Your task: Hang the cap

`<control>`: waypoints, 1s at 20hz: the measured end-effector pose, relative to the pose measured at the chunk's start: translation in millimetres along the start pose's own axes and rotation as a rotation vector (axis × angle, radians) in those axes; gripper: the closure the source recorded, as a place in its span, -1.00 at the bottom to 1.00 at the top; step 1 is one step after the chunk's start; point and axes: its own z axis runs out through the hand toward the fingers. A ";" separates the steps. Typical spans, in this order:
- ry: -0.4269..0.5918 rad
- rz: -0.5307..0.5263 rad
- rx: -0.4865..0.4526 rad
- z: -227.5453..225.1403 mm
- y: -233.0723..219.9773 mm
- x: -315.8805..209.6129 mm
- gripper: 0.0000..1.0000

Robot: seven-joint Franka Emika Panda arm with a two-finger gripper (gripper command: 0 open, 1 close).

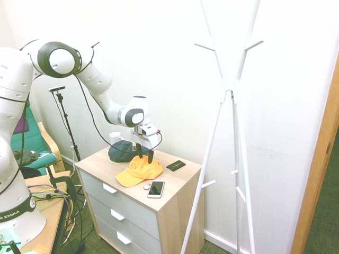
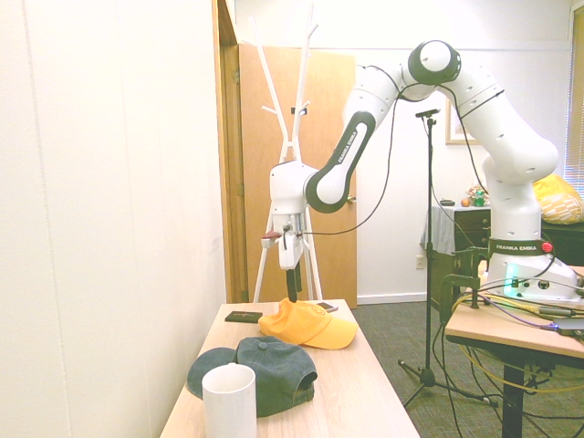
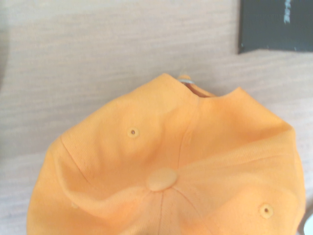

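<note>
Here, from my remote station, I see the hand poised directly over the cap, which lies crown-up on the wooden top of the chest of drawers. The dark fingers point straight down at the cap's rear crown; they are spread wide open, tips at or just above the fabric, and do not pinch it. The cap's brim points toward the front edge of the drawers in the first exterior view, its round emblem facing up.

In the wrist view the cap fills the lower frame: top button at centre, eyelets around it, the rear opening toward a black card lying on the wood beyond.

Just beside the cap's brim lies a white phone, screen up, with a small round object touching neither. The black card rests near the back right corner. Behind the orange cap sits a dark navy cap, and a white cup stands near it.

To the right, well apart from the drawers' contents, a white coat stand rises against the wall, its pegs bare.
</note>
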 end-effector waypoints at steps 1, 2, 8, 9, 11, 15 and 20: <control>0.000 -0.005 0.001 0.9 -4.2 0.0 1.00; -0.001 -0.010 0.000 2.3 -7.4 -0.7 1.00; -0.008 -0.013 -0.011 10.1 -12.0 -0.1 1.00; -0.009 -0.014 -0.012 10.9 -12.1 -0.5 1.00; -0.009 -0.019 -0.015 12.3 -13.4 -2.9 1.00; -0.006 -0.022 -0.021 13.6 -13.6 -4.2 1.00; -0.010 -0.017 -0.031 17.7 -8.2 -3.6 1.00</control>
